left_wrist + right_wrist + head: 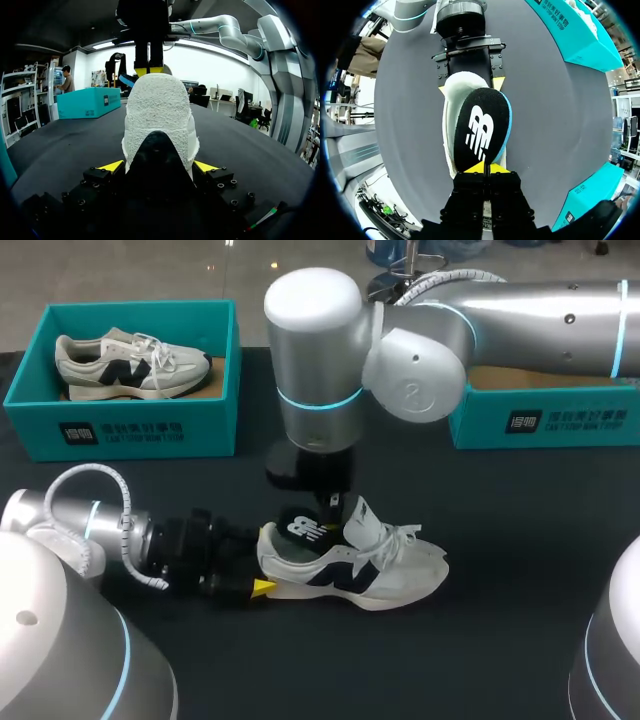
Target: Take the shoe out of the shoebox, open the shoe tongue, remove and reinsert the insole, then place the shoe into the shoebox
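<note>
The dark counter (520, 540) carries two teal shoeboxes: the far left shoebox (120, 430) holds a second shoe (130, 362), and the far right shoebox (560, 420) is partly hidden behind my right arm. The white shoe (380, 575) lies upright on its sole on the counter near the middle, outside both boxes, toe pointing to my right. My left tool (158, 165) is spread wide around the heel, one yellow tip pressed on each side, clamping it. The black insole (481, 127) stands with its logo end up out of the shoe's opening. My right tool (485, 168) comes down from above, its tips nearly together, pinching the insole's edge
</note>
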`<act>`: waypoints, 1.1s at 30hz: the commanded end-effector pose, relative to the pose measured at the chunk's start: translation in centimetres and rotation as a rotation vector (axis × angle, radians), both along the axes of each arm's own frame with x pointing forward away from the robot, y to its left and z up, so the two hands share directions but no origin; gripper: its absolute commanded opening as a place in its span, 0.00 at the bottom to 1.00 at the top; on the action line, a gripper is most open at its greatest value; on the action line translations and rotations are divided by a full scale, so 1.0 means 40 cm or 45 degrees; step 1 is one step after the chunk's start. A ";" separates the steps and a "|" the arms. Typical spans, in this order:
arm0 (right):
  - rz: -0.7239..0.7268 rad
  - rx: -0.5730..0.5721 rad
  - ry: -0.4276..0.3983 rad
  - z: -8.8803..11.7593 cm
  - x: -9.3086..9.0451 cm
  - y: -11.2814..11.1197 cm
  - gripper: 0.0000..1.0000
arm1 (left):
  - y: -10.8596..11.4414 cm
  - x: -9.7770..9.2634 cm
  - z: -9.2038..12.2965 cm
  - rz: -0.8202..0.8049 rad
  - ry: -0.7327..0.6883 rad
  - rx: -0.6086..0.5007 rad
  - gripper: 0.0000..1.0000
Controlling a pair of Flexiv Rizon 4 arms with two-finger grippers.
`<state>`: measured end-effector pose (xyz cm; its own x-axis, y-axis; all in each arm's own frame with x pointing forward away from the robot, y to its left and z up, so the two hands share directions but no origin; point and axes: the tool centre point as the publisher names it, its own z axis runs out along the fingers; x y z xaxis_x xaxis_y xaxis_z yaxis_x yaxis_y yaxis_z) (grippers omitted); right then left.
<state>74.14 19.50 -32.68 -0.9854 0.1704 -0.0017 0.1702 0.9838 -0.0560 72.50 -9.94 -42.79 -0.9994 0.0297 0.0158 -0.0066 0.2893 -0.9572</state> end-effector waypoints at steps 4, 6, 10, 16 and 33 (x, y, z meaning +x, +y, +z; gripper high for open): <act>0.011 0.046 -0.040 0.032 0.024 0.000 0.00 | -0.002 0.002 -0.006 0.001 0.000 0.001 0.00; 0.021 0.071 -0.039 0.023 0.033 0.013 0.00 | -0.002 0.002 -0.006 0.001 0.000 0.001 0.00; 0.034 0.112 -0.028 -0.002 0.048 0.038 0.00 | -0.002 0.002 -0.006 0.001 0.000 0.001 0.00; 0.055 0.149 -0.001 -0.031 0.069 0.076 0.00 | -0.002 0.002 -0.006 0.001 0.000 0.001 0.00; 0.126 0.348 0.130 0.005 0.081 0.066 0.97 | -0.002 0.002 -0.006 0.001 0.000 0.001 0.00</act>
